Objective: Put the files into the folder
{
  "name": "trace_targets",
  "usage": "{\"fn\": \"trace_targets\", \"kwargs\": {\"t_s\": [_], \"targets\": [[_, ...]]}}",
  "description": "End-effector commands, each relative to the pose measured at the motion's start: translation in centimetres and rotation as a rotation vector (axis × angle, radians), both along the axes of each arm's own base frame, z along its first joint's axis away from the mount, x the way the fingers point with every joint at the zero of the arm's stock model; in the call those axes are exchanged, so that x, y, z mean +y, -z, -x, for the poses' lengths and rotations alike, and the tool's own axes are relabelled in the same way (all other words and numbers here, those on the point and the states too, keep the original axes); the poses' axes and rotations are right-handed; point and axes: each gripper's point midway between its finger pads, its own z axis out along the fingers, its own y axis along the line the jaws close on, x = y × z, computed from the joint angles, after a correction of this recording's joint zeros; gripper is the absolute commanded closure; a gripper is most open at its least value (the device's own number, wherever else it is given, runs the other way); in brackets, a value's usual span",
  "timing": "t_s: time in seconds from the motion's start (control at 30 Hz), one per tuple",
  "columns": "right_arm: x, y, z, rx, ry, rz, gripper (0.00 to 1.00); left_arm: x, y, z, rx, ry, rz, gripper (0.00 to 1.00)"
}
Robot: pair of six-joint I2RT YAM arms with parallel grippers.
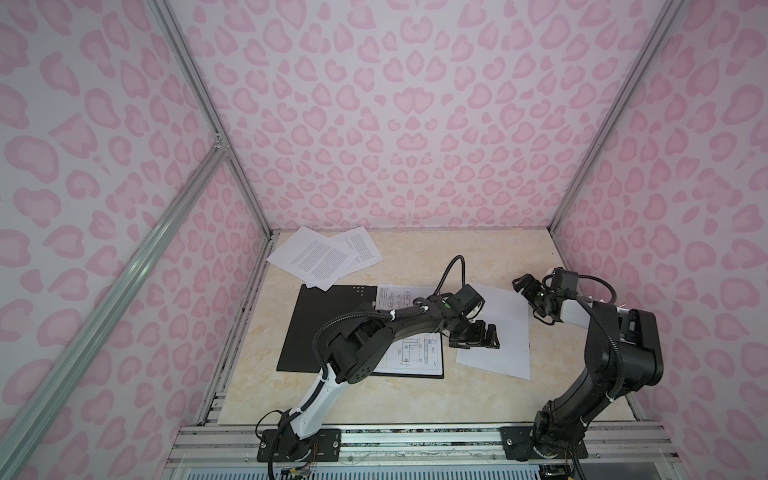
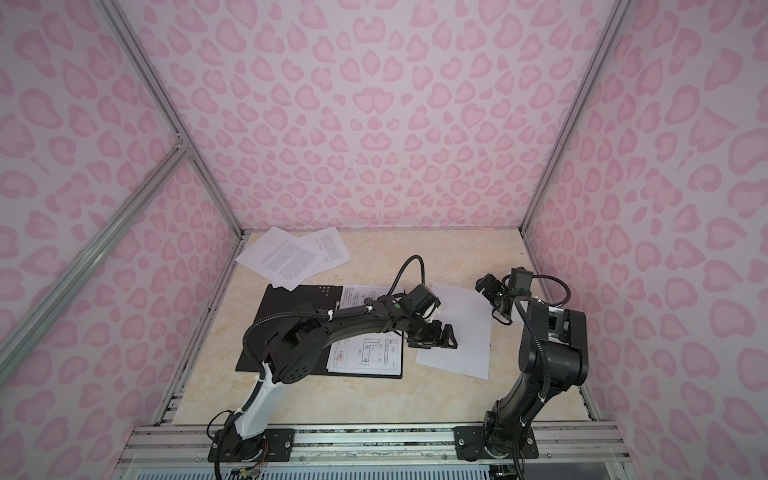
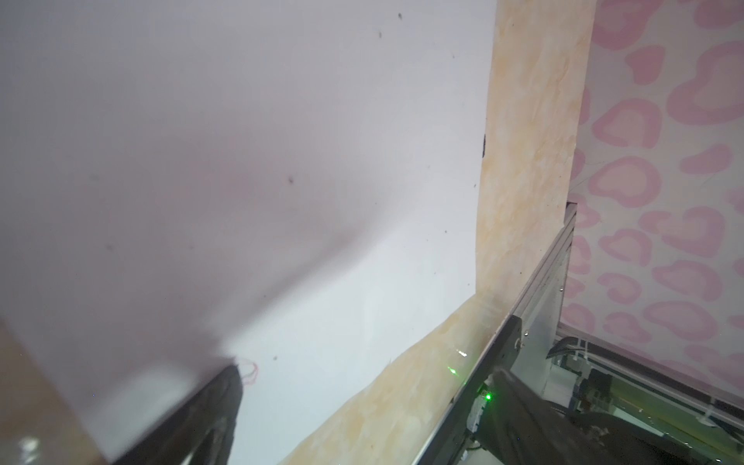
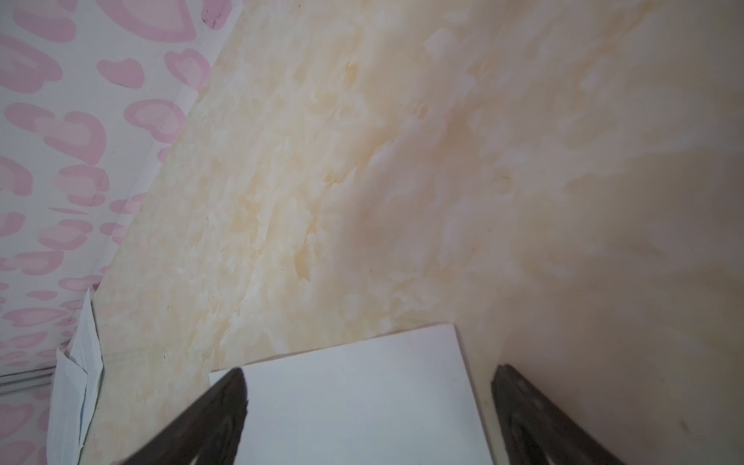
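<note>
Folder (image 1: 316, 332) is lying open, black inside up, with drawing sheets (image 1: 419, 353) on its right half. Left gripper (image 1: 478, 338), fingers released, is hovering over the blank sheet's (image 1: 503, 328) left edge. Right gripper (image 1: 524, 286), also released, is hanging above that sheet's far corner. Text sheets (image 1: 324, 257) are overlapping the folder's far-left corner. Open table (image 1: 436, 253) is showing behind both grippers.

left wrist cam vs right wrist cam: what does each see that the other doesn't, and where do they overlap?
Left wrist only: a small red mark on the blank sheet, the aluminium rail and the right arm's black base plate.
Right wrist only: the printed sheets by the wall, and the blank sheet's corner seen between the open fingers of the right gripper.
Both: the blank sheet, the marbled tabletop and the pink patterned wall.
</note>
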Motion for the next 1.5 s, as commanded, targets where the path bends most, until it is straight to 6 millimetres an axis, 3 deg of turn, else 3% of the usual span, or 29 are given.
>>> {"fn": "trace_targets", "kwargs": {"t_s": [0.0,0.2,0.43,0.77,0.97,1.17,1.47], "targets": [[1.5,2.0,3.1,0.16,-0.053,-0.048,0.03,4.3,3.9,-1.3,0.0,-0.112,-0.2,0.02],[2.8,2.9,4.8,0.25,-0.103,-0.102,0.03,5.9,4.0,-2.1,-0.022,-0.135,-0.228,0.02],[5.3,1.7,6.1,0.213,-0.163,-0.201,0.03,5.8,4.7,-2.1,-0.011,-0.135,-0.23,0.02],[6.6,0.6,9.4,0.193,-0.148,-0.259,0.03,5.8,5.0,-2.1,-0.003,-0.14,-0.229,0.02],[6.9,-1.1,9.1,0.084,-0.162,-0.272,0.05,6.0,5.2,-2.0,0.008,-0.145,-0.225,0.02],[6.2,-1.9,8.7,0.051,-0.133,-0.231,0.2,6.0,5.0,-2.1,0.006,-0.147,-0.219,0.02],[5.7,-0.6,9.5,0.09,-0.113,-0.193,0.62,6.0,5.0,-2.0,0.012,-0.146,-0.211,0.02]]}}
